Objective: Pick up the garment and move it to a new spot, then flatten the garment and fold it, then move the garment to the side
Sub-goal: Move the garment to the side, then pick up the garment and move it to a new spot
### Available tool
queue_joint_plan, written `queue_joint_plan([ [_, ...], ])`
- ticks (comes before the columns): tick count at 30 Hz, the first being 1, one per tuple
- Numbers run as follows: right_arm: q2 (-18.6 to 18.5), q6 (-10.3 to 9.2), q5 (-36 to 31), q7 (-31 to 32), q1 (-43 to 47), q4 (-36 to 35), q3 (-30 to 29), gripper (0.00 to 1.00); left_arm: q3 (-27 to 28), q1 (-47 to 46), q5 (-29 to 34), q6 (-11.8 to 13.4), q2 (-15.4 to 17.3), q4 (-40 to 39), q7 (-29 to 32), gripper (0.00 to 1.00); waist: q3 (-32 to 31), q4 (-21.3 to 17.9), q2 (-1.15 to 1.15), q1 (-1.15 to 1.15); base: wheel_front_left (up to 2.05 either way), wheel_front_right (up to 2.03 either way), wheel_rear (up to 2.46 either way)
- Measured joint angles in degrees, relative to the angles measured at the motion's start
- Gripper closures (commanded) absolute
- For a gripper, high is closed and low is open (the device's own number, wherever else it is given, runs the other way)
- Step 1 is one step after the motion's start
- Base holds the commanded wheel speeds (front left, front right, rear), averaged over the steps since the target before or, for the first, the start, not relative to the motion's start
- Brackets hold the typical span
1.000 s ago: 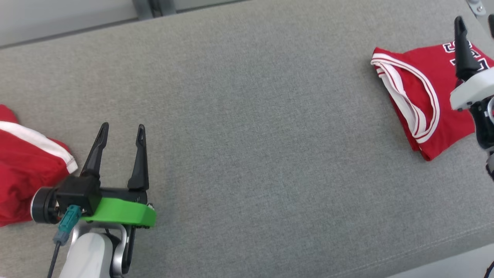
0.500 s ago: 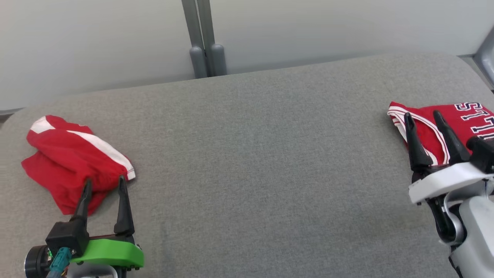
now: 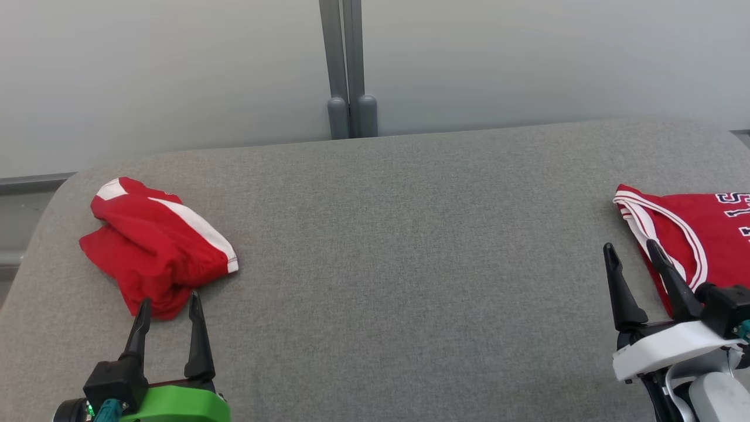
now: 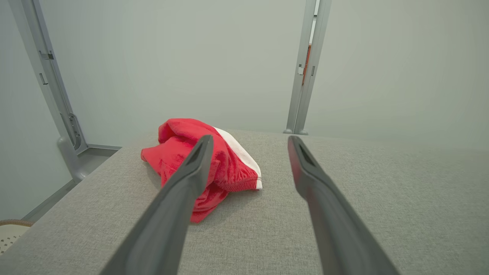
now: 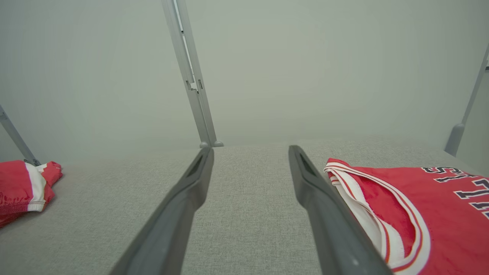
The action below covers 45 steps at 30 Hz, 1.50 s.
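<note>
We cannot see the whole folded jersey (image 3: 720, 240) at the right edge of the desk (image 3: 410, 264): the head view's right border cuts it off. Its dark lettering (image 3: 733, 205) runs out of the picture there, as it does in the right wrist view, so we cannot read the word. A finger (image 3: 674, 281) of the right jaws covers part of the jersey's near side. Near the desk's left edge, a finger (image 4: 183, 183) of the left jaws hides the middle of the crumpled red garment (image 4: 229, 168), and we cannot tell what kind of garment it is. The head view's bottom border cuts off the bodies behind both jaws.
</note>
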Motion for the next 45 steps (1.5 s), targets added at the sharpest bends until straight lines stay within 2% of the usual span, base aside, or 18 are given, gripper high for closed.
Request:
queue_joint_plan([
  [13, 1.15, 0.00, -1.13, 0.01, 0.48, -0.23, 1.29, 0.00, 1.49, 0.03, 1.86, -1.92, -1.19, -0.16, 0.00, 0.00, 0.18, -1.14, 0.00, 0.00, 0.00, 0.00, 0.00],
  [24, 1.20, 0.00, -0.98, 0.01, 0.37, 0.53, 3.38, 0.00, 1.75, -0.08, 2.69, -2.91, -1.78, 0.82, -0.01, 0.00, 0.12, 1.00, 0.00, 0.00, 0.00, 0.00, 0.00],
  [33, 2.08, 0.00, -0.59, 0.01, 0.44, 0.31, 3.97, 0.00, 2.35, -0.60, 2.83, -2.97, -1.71, 1.38, -0.05, 0.00, 0.12, 6.77, 0.00, 0.00, 0.00, 0.00, 0.00],
  [45, 3.37, 0.00, -0.73, 0.00, -0.38, 0.02, 5.34, 0.00, 3.23, -0.56, 2.18, -2.76, -0.47, 0.62, 0.27, 0.00, 0.52, 18.21, 0.00, 0.00, 0.00, 0.00, 0.00],
])
